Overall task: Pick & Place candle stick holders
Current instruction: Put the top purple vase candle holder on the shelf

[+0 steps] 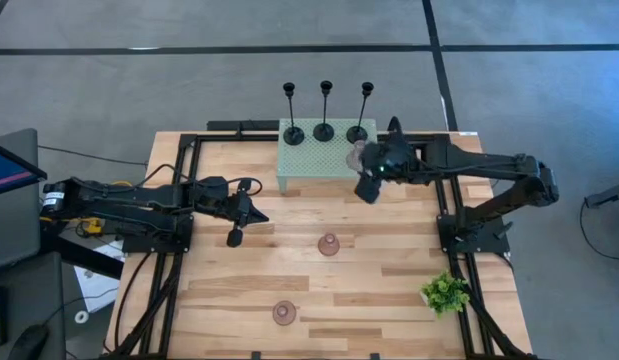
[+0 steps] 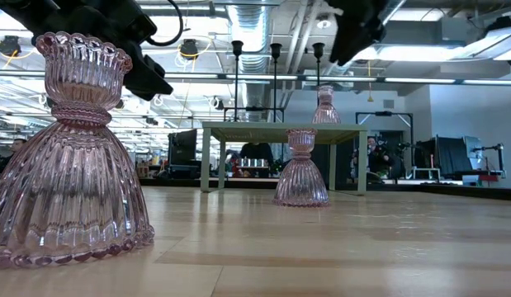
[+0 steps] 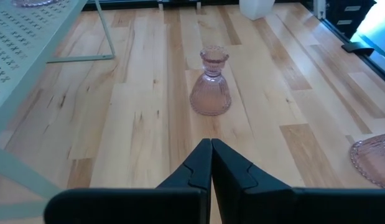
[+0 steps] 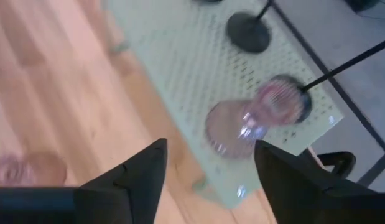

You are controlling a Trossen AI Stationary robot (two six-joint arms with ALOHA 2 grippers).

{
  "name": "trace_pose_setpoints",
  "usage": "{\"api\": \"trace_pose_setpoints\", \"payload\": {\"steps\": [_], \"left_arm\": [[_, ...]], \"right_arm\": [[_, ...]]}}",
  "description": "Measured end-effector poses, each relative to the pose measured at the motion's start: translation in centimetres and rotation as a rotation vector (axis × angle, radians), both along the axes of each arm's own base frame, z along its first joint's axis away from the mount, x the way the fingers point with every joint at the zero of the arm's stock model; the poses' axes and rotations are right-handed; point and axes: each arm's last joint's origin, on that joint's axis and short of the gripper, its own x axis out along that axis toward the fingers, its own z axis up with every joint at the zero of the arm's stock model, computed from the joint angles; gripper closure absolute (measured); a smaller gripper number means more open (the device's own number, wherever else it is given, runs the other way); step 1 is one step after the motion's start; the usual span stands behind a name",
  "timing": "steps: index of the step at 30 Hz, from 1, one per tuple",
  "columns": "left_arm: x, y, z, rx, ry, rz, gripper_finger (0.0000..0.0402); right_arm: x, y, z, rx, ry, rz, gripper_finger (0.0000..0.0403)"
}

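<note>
Right gripper [image 1: 370,188] wide open above pink holder [image 1: 356,155] on shelf [image 1: 309,160]; left gripper [image 1: 235,236] closed, empty.

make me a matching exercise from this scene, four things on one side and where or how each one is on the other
Things:
1. three black stem holders
2. pink glass holder under the right gripper
3. green plant
4. left gripper

Places or states:
A. fingers shut, above bare wood, facing a pink glass holder on the table
B. in a row along the far edge of the mint-green mesh shelf
C. near the table's front right corner
D. on the shelf's right end, below open fingers that do not touch it

Pairs: 1-B, 2-D, 3-C, 4-A
</note>
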Motion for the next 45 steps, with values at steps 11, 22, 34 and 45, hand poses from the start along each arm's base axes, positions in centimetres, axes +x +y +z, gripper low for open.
{"api": "trace_pose_setpoints", "payload": {"steps": [11, 22, 34, 45], "left_arm": [[0.1, -0.2, 0.2, -0.057, -0.015, -0.02, 0.0393], [0.3, -2.3, 0.7, -0.006, -0.079, -0.12, 0.0397], [3.5, -3.5, -1.2, 0.072, -0.065, -0.151, 0.0397], [6.6, -3.9, -3.5, 0.071, -0.087, -0.15, 0.0395]], "right_arm": [[-0.6, 4.2, -1.9, -0.127, 0.124, 0.067, 0.0372], [-3.3, 5.6, -4.8, -0.099, 0.028, 0.3, 0.0393], [-7.8, 4.5, -8.1, -0.079, -0.389, 0.593, 0.0393], [-10.2, 4.9, -11.9, -0.026, -0.436, 0.778, 0.0401]]}}
